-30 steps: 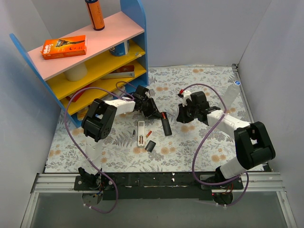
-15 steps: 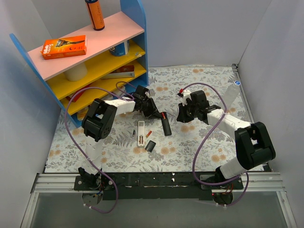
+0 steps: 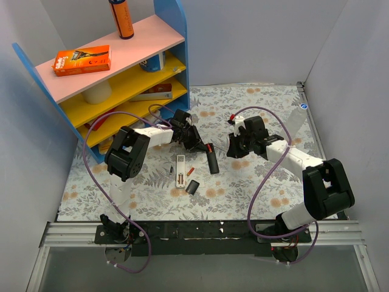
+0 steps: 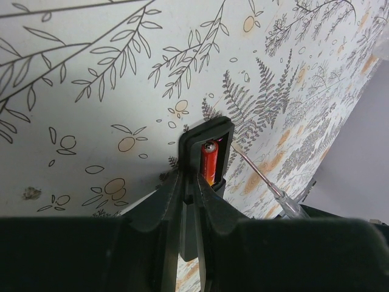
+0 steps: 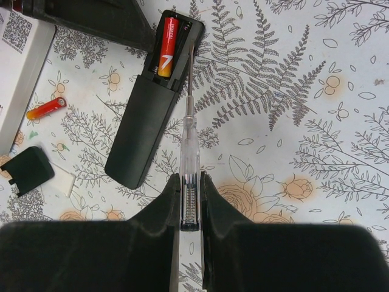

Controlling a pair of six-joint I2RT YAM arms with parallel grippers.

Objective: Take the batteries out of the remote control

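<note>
one red battery (image 5: 167, 55) seated in open bay of black remote (image 5: 146, 121), just ahead of right hand (image 5: 189, 180); second battery (image 5: 45, 108) loose on counter (image 5: 304, 109) near white remote (image 5: 18, 67). right hand clamped on screwdriver (image 5: 189, 152), tip just beside seated cell. left hand (image 4: 188, 179) closed tight on black remote's end.

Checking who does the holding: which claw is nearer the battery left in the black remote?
Left. The left claw pinches the black remote right beside the battery; the right claw sits back, only its screwdriver tip reaching in beside it.
</note>
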